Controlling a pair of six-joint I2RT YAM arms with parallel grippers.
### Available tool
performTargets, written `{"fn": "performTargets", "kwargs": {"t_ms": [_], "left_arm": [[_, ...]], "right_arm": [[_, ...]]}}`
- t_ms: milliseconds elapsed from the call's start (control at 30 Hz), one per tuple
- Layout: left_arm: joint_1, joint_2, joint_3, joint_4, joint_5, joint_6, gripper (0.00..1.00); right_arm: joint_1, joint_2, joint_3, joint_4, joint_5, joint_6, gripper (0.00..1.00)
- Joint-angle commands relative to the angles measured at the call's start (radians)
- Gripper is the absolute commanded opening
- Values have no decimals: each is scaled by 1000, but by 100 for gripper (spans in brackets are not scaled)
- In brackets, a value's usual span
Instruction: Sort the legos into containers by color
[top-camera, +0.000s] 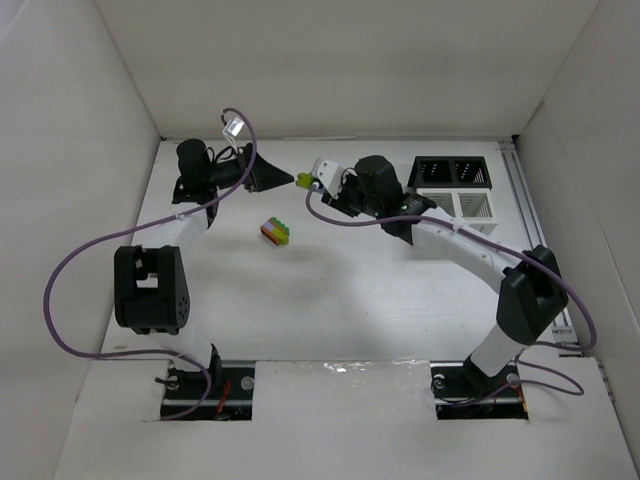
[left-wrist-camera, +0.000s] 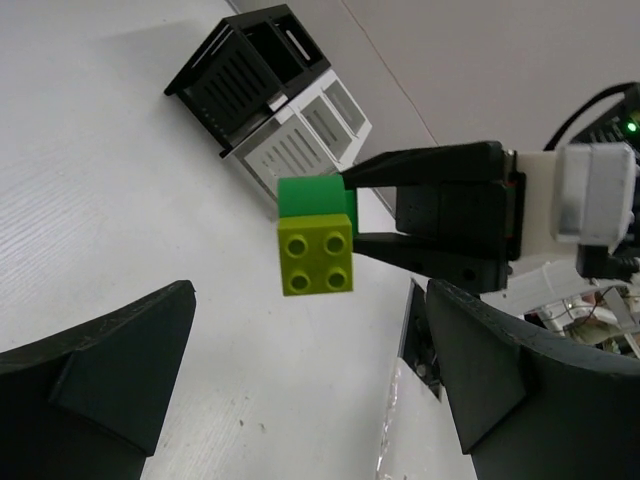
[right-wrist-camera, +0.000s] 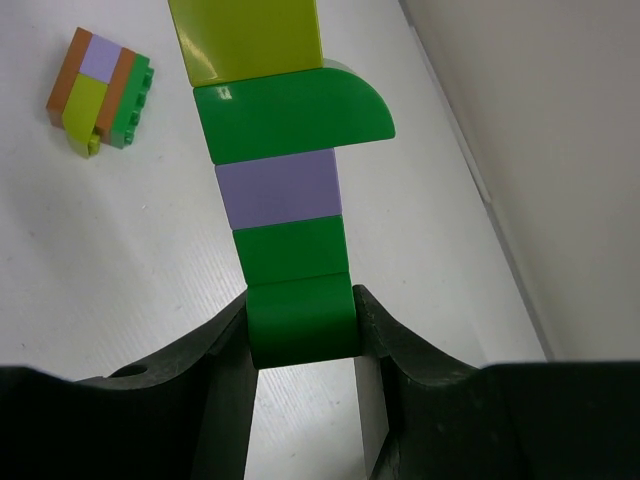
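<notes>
right gripper (right-wrist-camera: 300, 325) clamps stack (right-wrist-camera: 285, 180) by green end, lime brick (left-wrist-camera: 316, 253) outward | left gripper (left-wrist-camera: 310, 390) wide, facing it (likely to pull lime off) | second stack (top-camera: 276, 231) lies on table (top-camera: 400, 300)

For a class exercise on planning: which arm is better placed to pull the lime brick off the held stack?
Left, probably. The left gripper, open, faces the lime brick at the tip of the stack; the right gripper is shut on its green end.

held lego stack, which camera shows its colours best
Right wrist: the stack fills it, lime, green, purple, green bands clear, clamped in the right gripper. Left wrist shows only its lime end and some green; top shows a speck.
</notes>
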Motion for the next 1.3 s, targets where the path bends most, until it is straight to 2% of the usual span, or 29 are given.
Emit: {"fn": "performTargets", "kwargs": {"t_ms": [0, 200, 467, 600, 633, 867, 1000, 1033, 1133, 1233, 1267], "left_arm": [[-5, 16, 83, -91, -44, 89, 99], [-52, 41, 207, -378, -67, 305, 99], [-103, 50, 219, -437, -11, 373, 94], [-112, 72, 230, -449, 18, 383, 84], [-112, 72, 239, -449, 19, 383, 77], [-112, 92, 239, -440, 9, 374, 53], [-112, 92, 225, -374, 9, 330, 32], [-112, 92, 210, -321, 18, 308, 24], [-112, 92, 183, -207, 37, 216, 21], [-112, 92, 182, -185, 37, 184, 21], [-112, 81, 182, -164, 28, 184, 17]], "right_arm": [[26, -5, 48, 79, 12, -7, 0], [39, 15, 68, 79, 12, -27, 0], [48, 66, 121, 79, 21, -27, 0], [57, 86, 152, 89, 30, -27, 0], [57, 86, 152, 90, 30, -27, 0], [66, 68, 143, 119, 39, -27, 0], [66, 49, 114, 128, 39, -38, 0], [66, 49, 98, 137, 39, -38, 0], [66, 38, 72, 148, 49, -50, 0], [66, 38, 51, 148, 49, -50, 0], [66, 38, 51, 148, 49, -50, 0]]}}
